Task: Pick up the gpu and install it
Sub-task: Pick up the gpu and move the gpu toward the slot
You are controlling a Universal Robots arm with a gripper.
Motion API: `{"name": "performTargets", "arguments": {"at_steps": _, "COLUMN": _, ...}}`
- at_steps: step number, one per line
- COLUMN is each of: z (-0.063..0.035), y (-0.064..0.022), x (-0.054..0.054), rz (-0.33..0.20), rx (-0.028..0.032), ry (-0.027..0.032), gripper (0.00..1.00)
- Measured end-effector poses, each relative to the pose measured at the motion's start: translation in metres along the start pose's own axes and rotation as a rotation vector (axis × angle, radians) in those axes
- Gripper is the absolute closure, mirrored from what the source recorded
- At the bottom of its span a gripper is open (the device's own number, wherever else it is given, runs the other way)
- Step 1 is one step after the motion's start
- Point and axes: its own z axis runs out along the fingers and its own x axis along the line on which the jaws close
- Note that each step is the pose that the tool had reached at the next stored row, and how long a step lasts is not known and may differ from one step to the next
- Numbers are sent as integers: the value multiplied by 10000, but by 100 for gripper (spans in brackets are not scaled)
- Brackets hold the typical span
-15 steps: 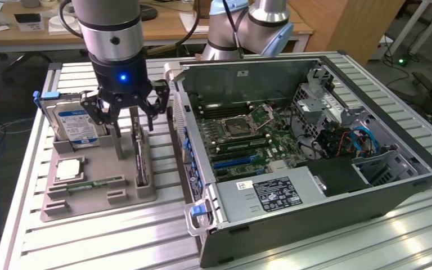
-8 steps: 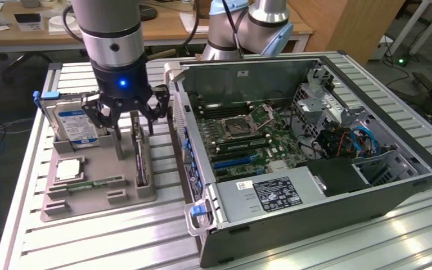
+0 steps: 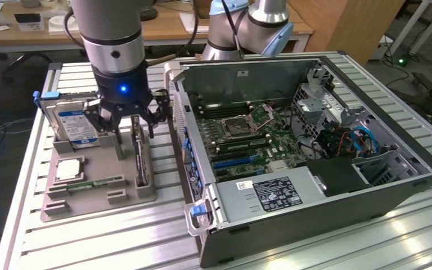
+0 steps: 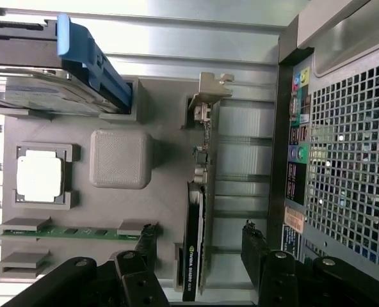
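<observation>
The gripper (image 3: 133,130) hangs over a grey matte plastic tray (image 3: 81,208) that lies on a table (image 3: 111,242) of ribbed, shiny aluminium slats. Its 2 black fingers (image 4: 145,249) stand wide apart and hold nothing. The gpu (image 3: 140,163) stands on its long edge in a narrow slot of the tray, on the side toward the exterior view's right. It is a thin flat black card, and in the wrist view its pale metal bracket (image 4: 212,89) shows at the far end. The card sits between the 2 fingers, with a free gap on each side, so no finger touches it. On the exterior view's left of the card, the tray carries a silver hard drive (image 3: 73,126) with a blue label, standing upright, then a square metal processor chip (image 3: 67,169), lying flat, and a slim green memory stick (image 3: 96,183), standing on its long edge. Near the tray, on the exterior view's right, lies the open computer case (image 3: 396,185), black outside, and only a narrow strip of bare table separates them.
</observation>
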Motion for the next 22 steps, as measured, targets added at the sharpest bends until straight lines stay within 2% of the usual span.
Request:
{"name": "performTargets", "arguments": {"at_steps": 14, "z": 219, "y": 4, "x": 19, "rz": 185, "rx": 6, "ry": -8, "gripper": 35}}
{"name": "performTargets", "arguments": {"at_steps": 22, "z": 345, "y": 10, "x": 39, "rz": 498, "rx": 15, "ry": -23, "gripper": 35}}
